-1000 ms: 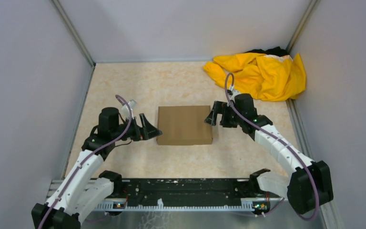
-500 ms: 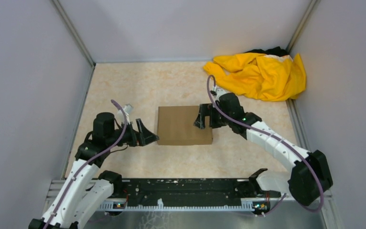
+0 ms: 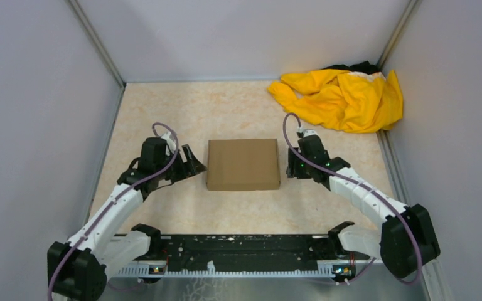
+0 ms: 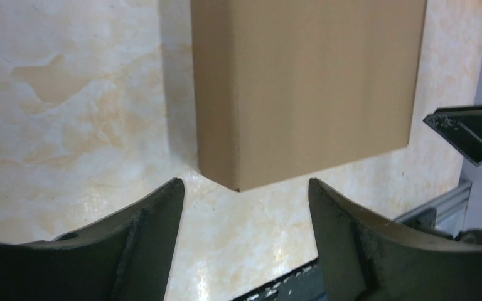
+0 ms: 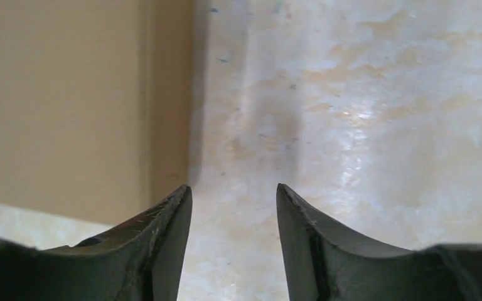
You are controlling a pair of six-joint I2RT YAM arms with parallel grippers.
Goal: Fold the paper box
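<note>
**Top view:** paper box (image 3: 243, 164), plain brown cardboard, lid down, lying mid-table (image 3: 182, 113) between both arms. Left gripper (image 3: 191, 166) just beside the box's left edge, apart from it. Right gripper (image 3: 292, 170) just beside the right edge, pointing down. Yellow garment (image 3: 342, 97) heaped in the far right corner.

**Left wrist view:** jaws wide apart, empty; near left corner of the box just ahead.

**Right wrist view:** jaws partly apart, empty, over marbled tabletop; box edge at left.

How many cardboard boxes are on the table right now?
1. The paper box lies flat mid-table, between the left gripper and right gripper. The yellow garment in the far right corner could hide something.
</note>
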